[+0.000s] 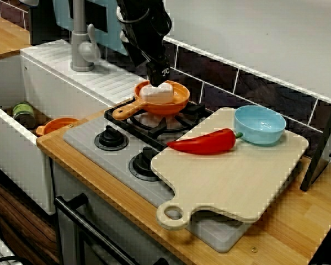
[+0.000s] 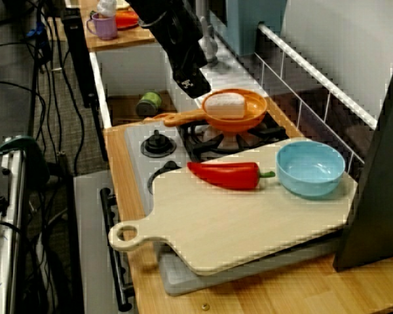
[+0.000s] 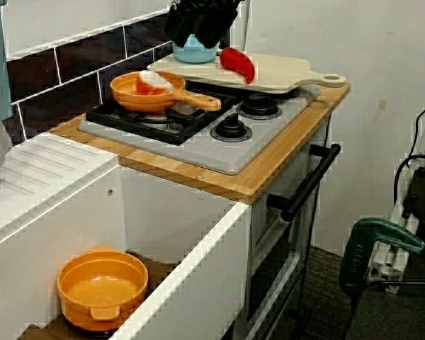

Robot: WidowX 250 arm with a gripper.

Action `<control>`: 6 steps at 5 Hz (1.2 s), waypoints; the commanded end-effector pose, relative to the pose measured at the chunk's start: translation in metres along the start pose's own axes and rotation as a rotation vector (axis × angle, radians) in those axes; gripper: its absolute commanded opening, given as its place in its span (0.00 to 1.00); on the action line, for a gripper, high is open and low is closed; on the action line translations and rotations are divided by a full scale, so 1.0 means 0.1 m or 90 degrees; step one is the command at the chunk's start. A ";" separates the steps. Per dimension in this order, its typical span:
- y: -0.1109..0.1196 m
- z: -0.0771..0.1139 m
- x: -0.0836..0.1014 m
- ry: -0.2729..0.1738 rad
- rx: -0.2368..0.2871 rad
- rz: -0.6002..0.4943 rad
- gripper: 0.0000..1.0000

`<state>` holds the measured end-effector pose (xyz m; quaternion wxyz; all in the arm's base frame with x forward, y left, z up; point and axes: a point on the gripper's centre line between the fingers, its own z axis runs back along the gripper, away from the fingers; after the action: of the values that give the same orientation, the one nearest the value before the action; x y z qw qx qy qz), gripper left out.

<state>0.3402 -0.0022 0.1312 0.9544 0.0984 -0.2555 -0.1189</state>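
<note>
Seemingly points gripper [image 1: 158, 79] slantwise down at white block [image 1: 157, 94] cradled in orange pan [image 1: 180, 100] atop stove grate [image 1: 183, 118]; cannot tell whether clamped or open.

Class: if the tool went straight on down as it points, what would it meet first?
Probably the white block in the orange pan; the tool hangs just above it, though depth is unclear.

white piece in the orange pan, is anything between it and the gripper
Nothing visible does. The gripper hangs over the white piece in the orange pan, with only open air between them. The red pepper and the blue bowl sit off to the side on the cutting board.
</note>
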 end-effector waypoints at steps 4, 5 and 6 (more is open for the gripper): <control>0.17 -0.21 0.18 -0.064 -0.014 -0.075 1.00; 0.25 -0.26 0.21 -0.051 -0.019 -0.079 1.00; 0.24 -0.31 0.20 -0.052 -0.018 -0.077 1.00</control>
<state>0.3815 0.0170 0.1042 0.9438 0.0879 -0.2595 -0.1849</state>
